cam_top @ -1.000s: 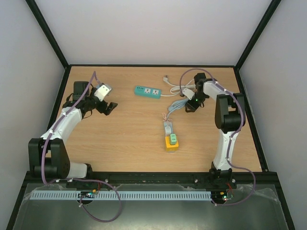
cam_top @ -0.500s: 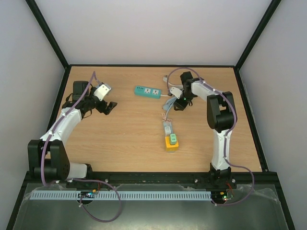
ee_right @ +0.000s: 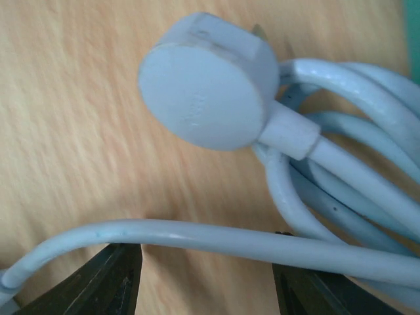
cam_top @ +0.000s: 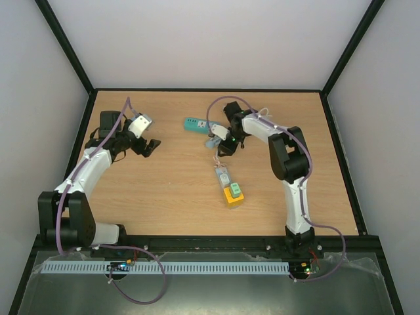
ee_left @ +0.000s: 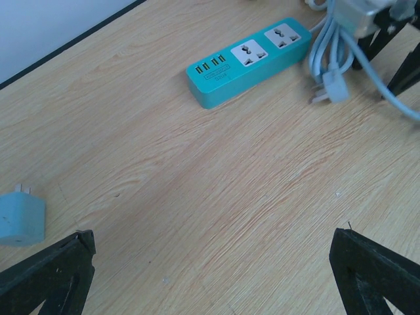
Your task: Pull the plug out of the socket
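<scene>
A pale grey-blue plug (ee_right: 207, 82) on a coiled cable (ee_right: 354, 164) lies loose on the wood, prongs bare, just in front of the teal power strip's right end. Both of the strip's sockets (ee_left: 262, 44) are empty. In the top view the plug (cam_top: 211, 140) lies beside my right gripper (cam_top: 226, 141). That gripper (ee_right: 207, 262) points down with its jaws half apart. One strand of the cable runs across both fingertips, and bare wood shows between them. My left gripper (cam_top: 149, 146) hovers wide open and empty (ee_left: 210, 262) left of the strip (cam_top: 200, 125).
A grey block (cam_top: 224, 176) on the same cable lies next to a yellow block with a green top (cam_top: 233, 194) mid-table. A small teal adapter (ee_left: 20, 220) lies near my left fingers. White cord loops (cam_top: 262, 113) sit behind the right arm. Black frame rails edge the table.
My right gripper swept left toward the teal strip, and the cable bundle and plug moved with it. The grey block by the yellow one shifted slightly left. The left arm stayed still.
</scene>
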Robot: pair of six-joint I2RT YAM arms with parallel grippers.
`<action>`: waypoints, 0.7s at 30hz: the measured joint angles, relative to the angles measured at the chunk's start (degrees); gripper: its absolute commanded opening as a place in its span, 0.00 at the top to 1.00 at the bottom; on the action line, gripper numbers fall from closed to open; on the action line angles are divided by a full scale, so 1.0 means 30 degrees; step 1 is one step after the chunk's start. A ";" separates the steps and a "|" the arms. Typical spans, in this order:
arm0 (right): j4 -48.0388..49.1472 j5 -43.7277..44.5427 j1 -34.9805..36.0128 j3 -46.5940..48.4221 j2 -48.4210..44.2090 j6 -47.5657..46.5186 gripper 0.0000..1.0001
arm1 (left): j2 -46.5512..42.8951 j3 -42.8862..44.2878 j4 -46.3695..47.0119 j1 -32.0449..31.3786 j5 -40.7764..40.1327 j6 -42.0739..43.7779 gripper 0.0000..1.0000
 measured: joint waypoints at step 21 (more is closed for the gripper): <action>-0.0138 -0.2521 0.5727 0.2535 0.1836 0.0270 0.46 | 0.0656 0.0466 -0.0882 0.3446 0.3140 -0.0707 0.01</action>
